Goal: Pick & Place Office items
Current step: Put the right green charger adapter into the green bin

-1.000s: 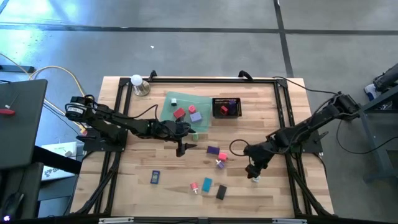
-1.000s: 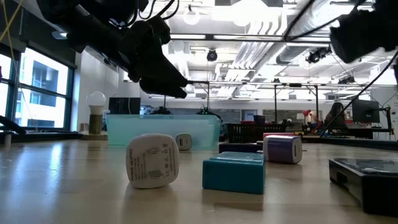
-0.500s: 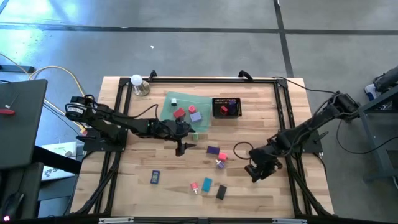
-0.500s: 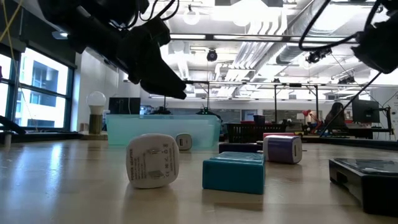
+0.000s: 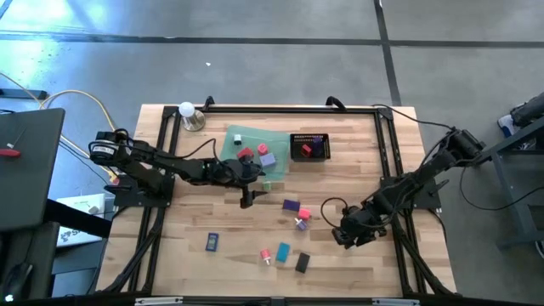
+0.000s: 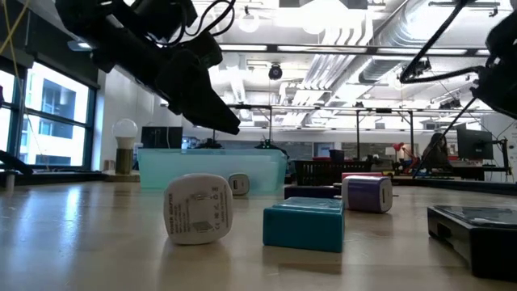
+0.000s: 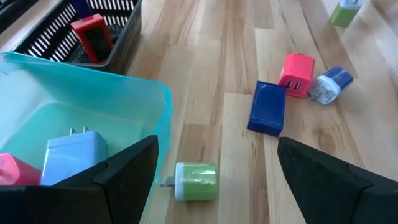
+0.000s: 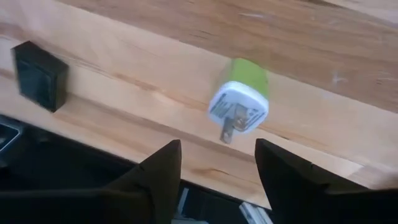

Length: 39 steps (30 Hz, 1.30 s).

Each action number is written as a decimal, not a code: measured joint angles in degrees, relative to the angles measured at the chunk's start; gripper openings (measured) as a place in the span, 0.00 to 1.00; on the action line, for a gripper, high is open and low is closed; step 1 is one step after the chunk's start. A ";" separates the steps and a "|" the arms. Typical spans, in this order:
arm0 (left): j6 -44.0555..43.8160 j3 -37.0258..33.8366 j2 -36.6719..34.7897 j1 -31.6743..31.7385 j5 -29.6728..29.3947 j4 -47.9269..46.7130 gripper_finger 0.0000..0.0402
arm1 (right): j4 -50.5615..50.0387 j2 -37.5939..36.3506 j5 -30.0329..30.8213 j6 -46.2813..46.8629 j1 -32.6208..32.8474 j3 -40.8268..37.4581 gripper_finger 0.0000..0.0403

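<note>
- Left end effector (image 7: 214, 171) hangs with its jaws wide and empty; a green charger (image 7: 194, 181) lies on the surface just ahead, beside the teal tray (image 7: 134, 93).
- Step in hand looks like lining up the right end effector on the plug below it; next it must descend and close.
- Right end effector (image 8: 217, 171) stands parted, empty, over another green plug (image 8: 241, 104).
- Tray holds a pale-blue charger (image 7: 73, 154); beyond it, the black basket (image 7: 59, 37) holds a red item (image 7: 93, 36).

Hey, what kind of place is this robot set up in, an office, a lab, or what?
Most likely a robotics lab in an open industrial workspace. The low view shows exposed ceiling ducts and rows of desks with monitors. From above, the wooden table stands on a bare concrete floor.
</note>
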 joint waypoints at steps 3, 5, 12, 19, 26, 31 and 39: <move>0.99 -0.01 0.00 0.00 0.00 -0.05 0.80 | 0.08 1.14 -0.14 0.90 -0.02 0.00 0.48; 2.35 -0.01 0.00 0.00 0.00 -0.02 0.80 | -0.22 1.91 -0.16 1.27 -0.02 0.00 0.48; 2.93 -0.02 0.00 0.02 0.00 -0.12 0.80 | 0.23 5.53 -0.43 1.40 -0.85 0.00 0.47; 2.86 -0.02 0.00 0.02 0.02 -0.19 0.80 | 0.22 9.04 0.87 -4.55 -2.92 0.00 0.47; 2.21 -0.02 0.00 0.02 0.09 -0.24 0.80 | 1.36 10.75 -1.55 -7.18 -3.70 0.04 0.47; 2.06 -0.02 0.00 0.02 0.17 -0.24 0.80 | 1.22 10.73 -2.42 -5.96 -3.74 0.04 0.47; 1.34 0.00 0.00 0.02 0.15 -1.05 0.80 | 1.25 10.73 -7.03 -3.53 -3.26 0.04 0.47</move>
